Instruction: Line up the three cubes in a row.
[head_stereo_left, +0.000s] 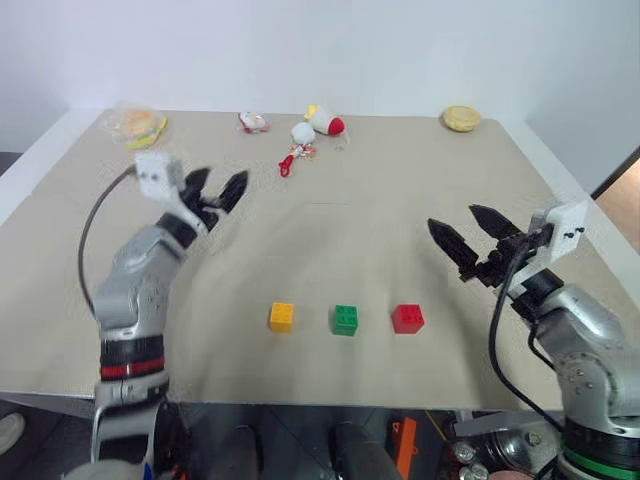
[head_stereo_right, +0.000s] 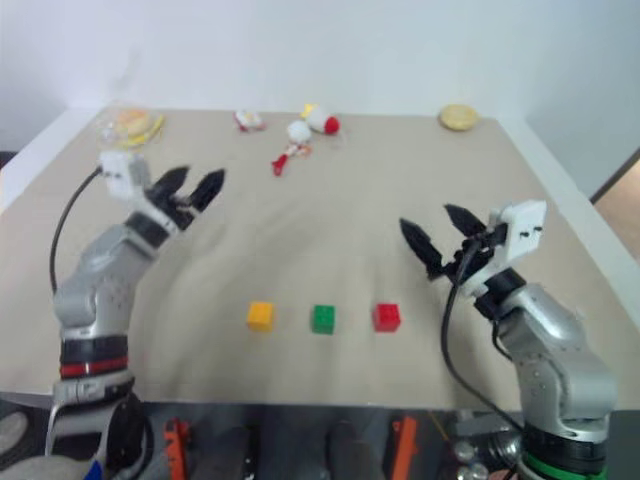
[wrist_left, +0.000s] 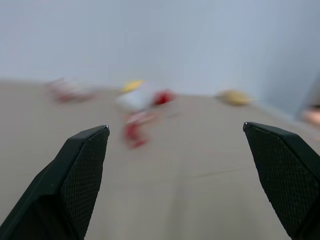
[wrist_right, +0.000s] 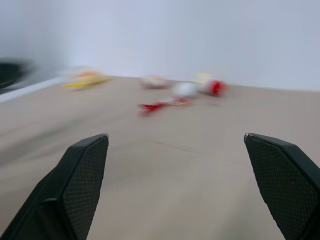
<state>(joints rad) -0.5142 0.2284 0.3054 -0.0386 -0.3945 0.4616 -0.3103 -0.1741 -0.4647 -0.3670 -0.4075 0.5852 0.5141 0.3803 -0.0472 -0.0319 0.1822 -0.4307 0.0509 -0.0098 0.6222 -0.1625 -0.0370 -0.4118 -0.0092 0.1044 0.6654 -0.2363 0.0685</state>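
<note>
Orange-yellow (head_stereo_left: 282, 316), green (head_stereo_left: 345, 320), red cube (head_stereo_left: 407, 318) in row | between, below left tool (head_stereo_left: 219, 188), right tool (head_stereo_left: 468, 238) | both agape, empty

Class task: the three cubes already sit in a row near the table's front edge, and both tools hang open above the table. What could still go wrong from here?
1. The small orange-yellow plastic studded cube, green one and red one stand loose near the beige table's front edge; an arm sweep could break the row.
2. The open right tool hangs nearest the red cube and might clip it when lowering.

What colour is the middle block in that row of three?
Green: the middle block shows best in the left eye view.
</note>
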